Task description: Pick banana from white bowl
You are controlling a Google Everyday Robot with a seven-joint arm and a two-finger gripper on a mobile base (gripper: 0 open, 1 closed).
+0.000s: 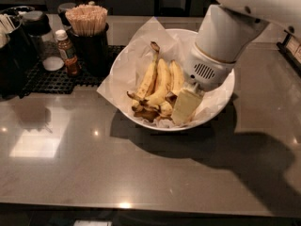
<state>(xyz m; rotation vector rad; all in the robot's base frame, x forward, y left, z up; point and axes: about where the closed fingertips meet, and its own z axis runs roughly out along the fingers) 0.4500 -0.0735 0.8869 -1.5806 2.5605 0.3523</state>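
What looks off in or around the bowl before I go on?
Nothing spilled or tipped. The paper liner overhangs the left rim of the white bowl, and the bananas have blackened lower ends. The hand sits inside the bowl, right of them in view.
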